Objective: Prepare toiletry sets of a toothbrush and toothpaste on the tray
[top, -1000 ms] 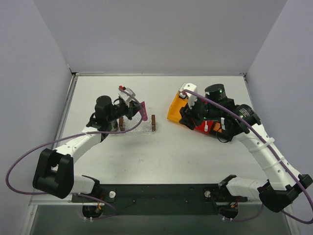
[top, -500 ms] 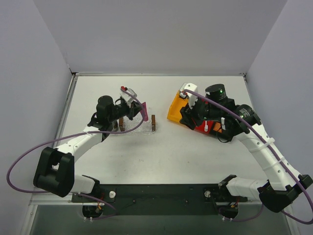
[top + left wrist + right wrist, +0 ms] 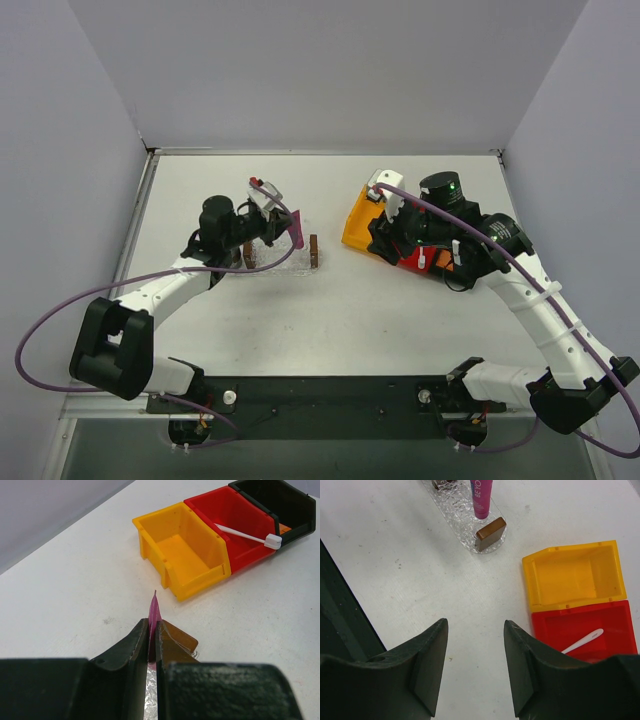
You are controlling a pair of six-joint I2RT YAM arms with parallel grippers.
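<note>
Lettering "BEYO" is showing on the pink toothpaste tube (image 3: 481, 495), which the left tool (image 3: 152, 630) is pinching over the tray (image 3: 459, 520). Above the table (image 3: 420, 580) the right tool (image 3: 476, 627) is hovering spread; the toothbrush (image 3: 582, 641) is lying in the red bin (image 3: 555, 625).

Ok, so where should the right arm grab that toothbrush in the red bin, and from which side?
Take the toothbrush mid-handle, coming straight down from above with the right tool, fingers either side of the thin shaft. It lies slanted in the open-topped red bin, whose walls would likely block a sideways approach; the top looks like the only clear way in.
</note>
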